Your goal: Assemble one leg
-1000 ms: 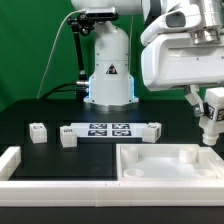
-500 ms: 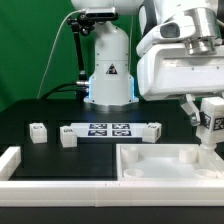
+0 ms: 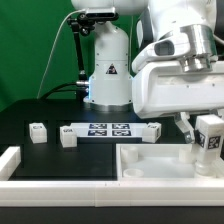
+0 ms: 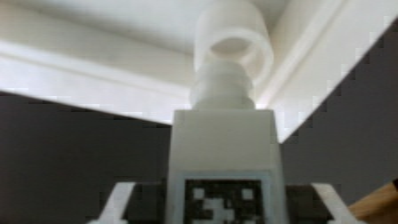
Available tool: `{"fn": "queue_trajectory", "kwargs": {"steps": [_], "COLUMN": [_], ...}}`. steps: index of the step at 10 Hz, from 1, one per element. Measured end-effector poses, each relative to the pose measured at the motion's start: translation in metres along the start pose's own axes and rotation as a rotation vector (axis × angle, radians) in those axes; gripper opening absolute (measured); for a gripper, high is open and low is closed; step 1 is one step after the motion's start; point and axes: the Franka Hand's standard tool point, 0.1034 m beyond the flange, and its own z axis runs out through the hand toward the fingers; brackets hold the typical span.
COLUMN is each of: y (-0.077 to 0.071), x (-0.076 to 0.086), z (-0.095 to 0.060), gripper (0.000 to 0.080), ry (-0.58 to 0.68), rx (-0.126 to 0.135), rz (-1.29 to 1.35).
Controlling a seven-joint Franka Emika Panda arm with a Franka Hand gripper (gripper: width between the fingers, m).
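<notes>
My gripper (image 3: 205, 130) is shut on a leg (image 3: 209, 143), a small white post with a black-and-white tag on its face. It holds the leg upright over the near right corner of the large white panel (image 3: 150, 172), its lower end close above or touching a round socket there. In the wrist view the leg (image 4: 226, 140) fills the middle, tag at its near end, its tip at the white socket (image 4: 235, 45). My gripper (image 4: 221, 205) clamps the leg from both sides.
Two more legs (image 3: 38, 131) (image 3: 67, 138) stand on the black table at the exterior view's left. The marker board (image 3: 110, 129) lies behind the panel. A white rail (image 3: 12, 160) edges the front left. The robot base (image 3: 108, 70) stands at the back.
My gripper has carried the leg down and slightly toward the exterior view's left, over the panel's near right corner.
</notes>
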Motion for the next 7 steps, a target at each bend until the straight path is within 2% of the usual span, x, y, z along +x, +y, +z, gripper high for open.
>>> {"fn": "queue_trajectory", "kwargs": {"steps": [7], "y": [-0.0024], "x": [0.0027], "z": [0.003], "gripper": [0.0284], "ry": [0.107], "rx": [-0.027], "rz": [-0.002]}}
